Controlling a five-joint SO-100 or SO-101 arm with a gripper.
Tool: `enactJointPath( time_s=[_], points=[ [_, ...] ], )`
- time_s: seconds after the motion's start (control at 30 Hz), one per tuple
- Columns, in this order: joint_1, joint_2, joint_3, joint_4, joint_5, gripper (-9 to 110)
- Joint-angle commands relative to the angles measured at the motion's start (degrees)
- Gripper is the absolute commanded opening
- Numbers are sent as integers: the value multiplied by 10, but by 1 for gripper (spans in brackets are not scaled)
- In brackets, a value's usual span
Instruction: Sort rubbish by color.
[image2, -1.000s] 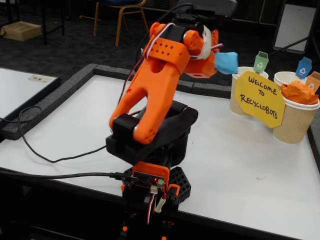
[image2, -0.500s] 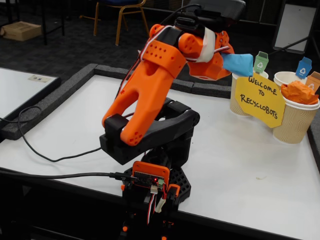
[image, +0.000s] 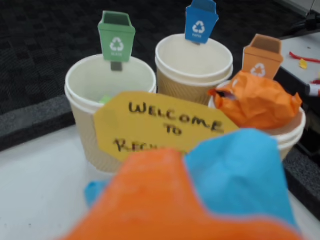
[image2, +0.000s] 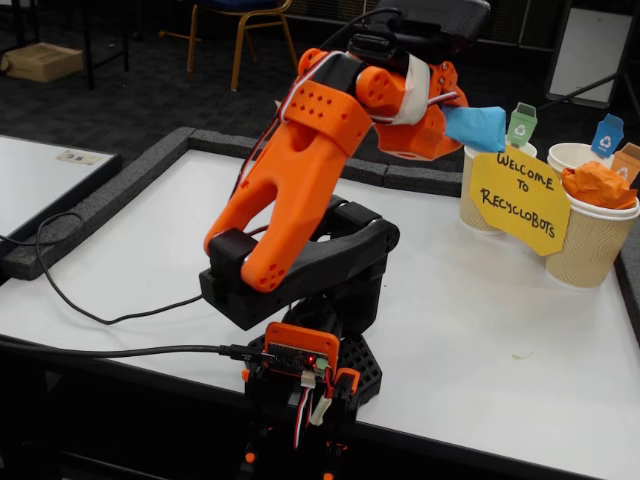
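Paper, crumpled and light blue, is what we carry: the blue wad (image2: 477, 127) sits clenched in our gripper (image2: 462, 118), held high above the table (image2: 480, 330) and near the green-tagged cup (image: 107, 107), presumably so it clears the rims on its way to the blue-tagged cup (image: 194, 67). That ribbed tan cup looks empty. The orange wad (image: 260, 102), creased and bulky, already fills the orange-tagged cup (image2: 590, 245). A green scrap (image: 104, 100), which we take for the green wad, shows inside the green-tagged cup. The flat yellow sign (image2: 520, 197) fronts the cups, its hand lettering facing us.
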Motion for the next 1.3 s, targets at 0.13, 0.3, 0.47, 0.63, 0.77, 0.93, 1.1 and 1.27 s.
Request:
enactJointPath(
  time_s=[0.13, 0.3, 0.47, 0.63, 0.77, 0.93, 1.1, 1.27],
  points=[
    [18, -111, -41, -113, 4, 0],
    [36, -267, -110, -199, 4, 0],
    [37, -389, -177, -263, 4, 0],
    [37, -524, -282, -295, 4, 0],
    [37, -631, -374, -302, 4, 0],
    [43, -747, -483, -302, 4, 0],
    [51, -837, -570, -302, 4, 0],
    [54, -921, -650, -302, 4, 0]
  ],
)
